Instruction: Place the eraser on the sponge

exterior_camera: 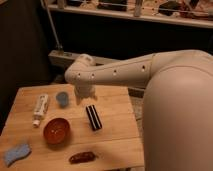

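Note:
The eraser (93, 117), a black block with pale stripes, lies flat near the middle of the wooden table (115, 137). My gripper (83, 96) hangs at the end of the white arm, just above and left of the eraser's far end, with a small gap showing between them. The sponge (16, 153), light blue with a wavy outline, lies at the table's front left corner, far from both the gripper and the eraser.
A red bowl (56, 131) stands between the eraser and the sponge. A white tube (40, 108) and a small grey-blue rounded thing (62, 98) lie at the back left. A reddish-brown sausage-shaped thing (82, 157) lies near the front edge. My white arm fills the right side.

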